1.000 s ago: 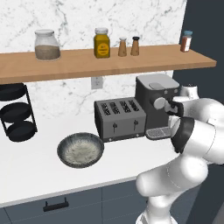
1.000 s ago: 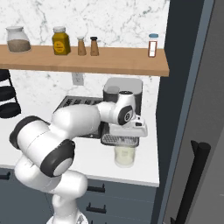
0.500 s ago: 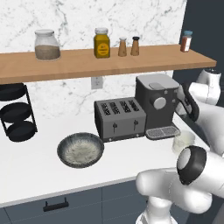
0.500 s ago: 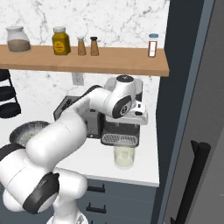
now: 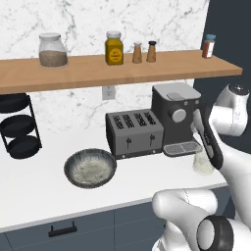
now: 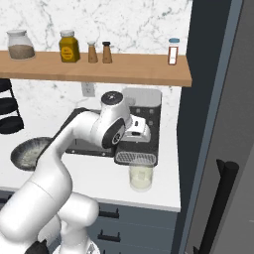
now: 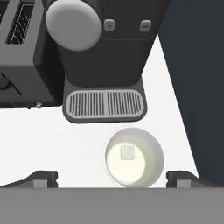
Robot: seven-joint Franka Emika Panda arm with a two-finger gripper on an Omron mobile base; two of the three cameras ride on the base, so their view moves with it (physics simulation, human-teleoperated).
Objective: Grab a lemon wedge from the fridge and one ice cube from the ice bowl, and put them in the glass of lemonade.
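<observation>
Pale yellow lemonade fills the glass of lemonade [image 7: 134,162], which stands on the white counter [image 5: 39,171] just in front of the coffee machine [image 7: 105,52] and its drip grate. A small whitish cube [image 7: 127,152] floats in it. The gripper [image 7: 112,177] hangs above the glass, fingers spread wide and holding nothing. Left of the coffee machine sits the toaster [image 5: 134,132], and left of that the ice bowl [image 5: 90,168]; the fridge [image 6: 223,124] stands right of the coffee machine.

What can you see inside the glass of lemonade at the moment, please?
In the hand view, the glass of lemonade holds pale yellowish liquid with one small whitish square, seemingly an ice cube, floating in it. No lemon wedge is discernible there.
</observation>
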